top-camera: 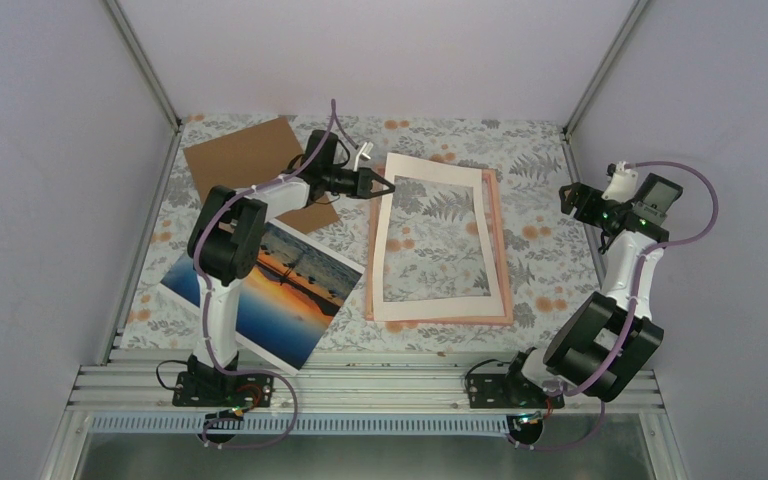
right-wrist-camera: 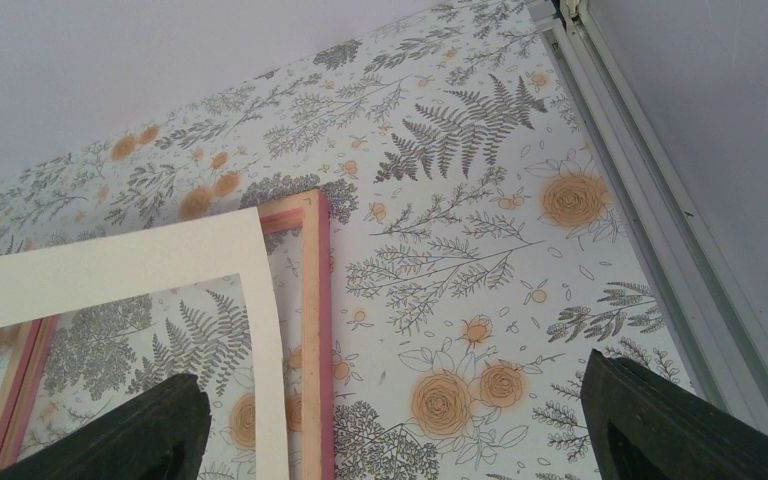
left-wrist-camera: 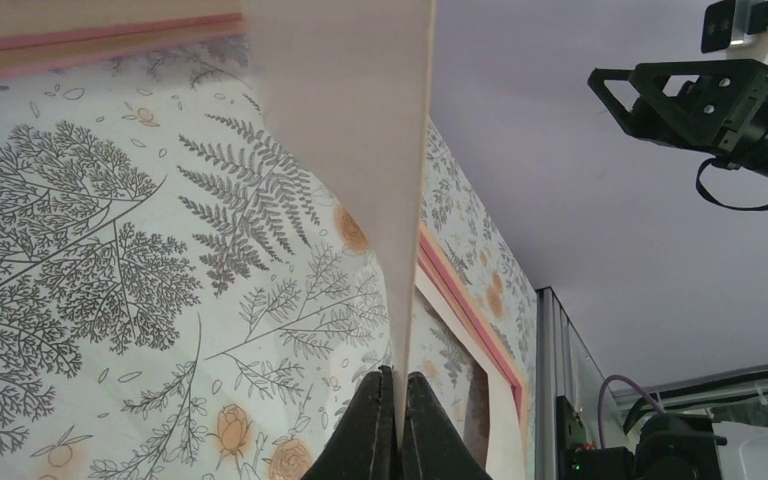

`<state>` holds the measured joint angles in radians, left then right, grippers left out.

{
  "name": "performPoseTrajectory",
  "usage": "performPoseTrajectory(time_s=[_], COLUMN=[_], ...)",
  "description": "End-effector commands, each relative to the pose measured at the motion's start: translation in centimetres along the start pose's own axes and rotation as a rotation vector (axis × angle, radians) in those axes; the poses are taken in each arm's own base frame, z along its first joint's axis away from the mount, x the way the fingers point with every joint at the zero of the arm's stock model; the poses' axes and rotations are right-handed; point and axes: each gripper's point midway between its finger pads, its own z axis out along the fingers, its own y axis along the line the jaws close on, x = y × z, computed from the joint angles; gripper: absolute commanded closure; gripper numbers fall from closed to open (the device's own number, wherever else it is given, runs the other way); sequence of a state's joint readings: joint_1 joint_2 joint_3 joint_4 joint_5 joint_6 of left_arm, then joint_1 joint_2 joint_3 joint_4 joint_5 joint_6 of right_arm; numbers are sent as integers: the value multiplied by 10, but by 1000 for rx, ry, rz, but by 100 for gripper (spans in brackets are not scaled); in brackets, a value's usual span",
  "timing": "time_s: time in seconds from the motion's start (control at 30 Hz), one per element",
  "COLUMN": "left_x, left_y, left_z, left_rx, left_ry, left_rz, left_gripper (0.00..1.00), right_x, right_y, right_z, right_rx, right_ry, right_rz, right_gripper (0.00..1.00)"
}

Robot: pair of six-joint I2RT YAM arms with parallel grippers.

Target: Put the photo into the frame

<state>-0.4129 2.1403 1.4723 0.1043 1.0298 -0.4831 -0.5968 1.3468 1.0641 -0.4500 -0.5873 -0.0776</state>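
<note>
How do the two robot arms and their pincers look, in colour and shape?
The left arm and right arm have white links, bulky black joints and black bases. A purple cable loops along each. The left pincer and right pincer are black, with pointed triangular fingers. Small green lights glow near the right wrist.

white mat board (top-camera: 430,305) covering frame (top-camera: 501,250), left arm (top-camera: 225,240) over photo (top-camera: 290,300)

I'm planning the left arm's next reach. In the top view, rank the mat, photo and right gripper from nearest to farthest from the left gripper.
1. Nearest: mat, its left edge pinched in the left gripper.
2. Next: photo, flat on the table, to the near left.
3. Farthest: right gripper, open, at the far right side.
</note>
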Motion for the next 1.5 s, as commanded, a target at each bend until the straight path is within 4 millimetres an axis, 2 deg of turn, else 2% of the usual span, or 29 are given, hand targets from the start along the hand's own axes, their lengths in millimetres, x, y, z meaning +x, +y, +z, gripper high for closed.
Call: performPoseTrajectory(time_s=[0.0, 0.1, 0.17, 0.23, 0.4, 0.47, 0.73, 0.87, 1.1, 1.23, 1.47], left_x=[2, 0, 2, 2, 0, 0, 1, 2, 10, 8, 18], left_y=[5, 17, 16, 6, -33, -41, -52, -65, -67, -76, -94], left_z=[8, 9, 9, 9, 8, 8, 13, 6, 1, -7, -15], left_rx=[-39, -97, -79, -33, 106, 137, 194, 228, 241, 247, 300], left_ry=[3, -6, -1, -2, -1, 5, 7, 9, 21, 14, 19], left_rz=[-1, -10, -8, 10, 145, 168, 190, 225, 259, 301, 357], left_gripper=[96, 96, 97, 98, 98, 98, 98, 98, 98, 98, 98], right_x=[4, 4, 5, 5, 9, 9, 9, 9, 10, 9, 13], right_y=[4, 5, 4, 5, 5, 5, 5, 5, 6, 6, 6], right_z=[2, 2, 2, 1, 1, 0, 0, 0, -1, -3, -1], right_rx=[-20, -23, -22, -22, -23, -21, -20, -19, -18, -11, -19], right_ry=[3, 2, 4, 3, 7, 7, 9, 9, 10, 9, 17], right_rz=[-5, -8, -9, -12, -16, -20, -26, -25, -27, -40, -25], right_gripper=[9, 9, 9, 9, 9, 9, 9, 9, 9, 9, 9])
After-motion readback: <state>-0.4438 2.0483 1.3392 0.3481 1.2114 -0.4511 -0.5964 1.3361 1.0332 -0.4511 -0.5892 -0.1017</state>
